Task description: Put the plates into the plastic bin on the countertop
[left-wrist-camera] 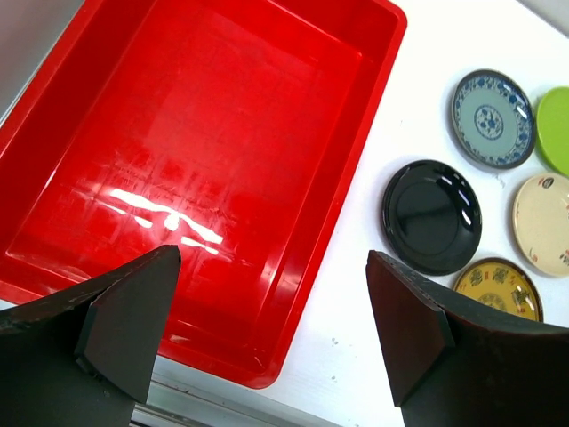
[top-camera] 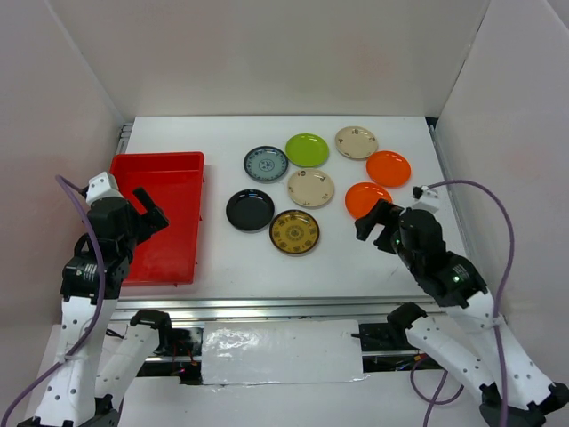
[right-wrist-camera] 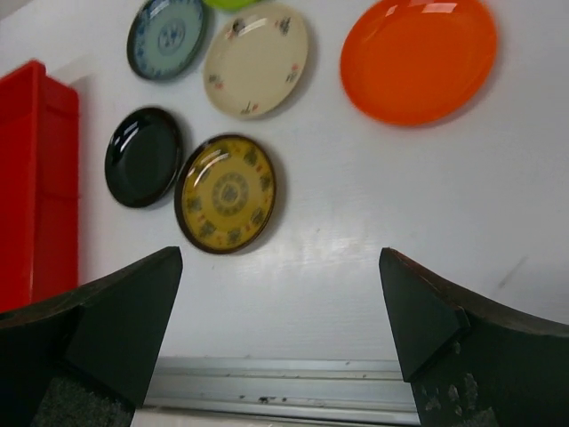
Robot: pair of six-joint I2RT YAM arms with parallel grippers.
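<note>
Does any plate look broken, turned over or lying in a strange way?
Nothing stands out. The plates lie flat, face up, on the countertop, none stacked or visibly cracked; the red bin is empty.

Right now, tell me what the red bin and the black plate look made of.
Red bin: glossy moulded plastic, by the look; light streaks glare on its smooth floor. Black plate: hard, glossy, sharp reflections; glazed ceramic or melamine, cannot tell which.
</note>
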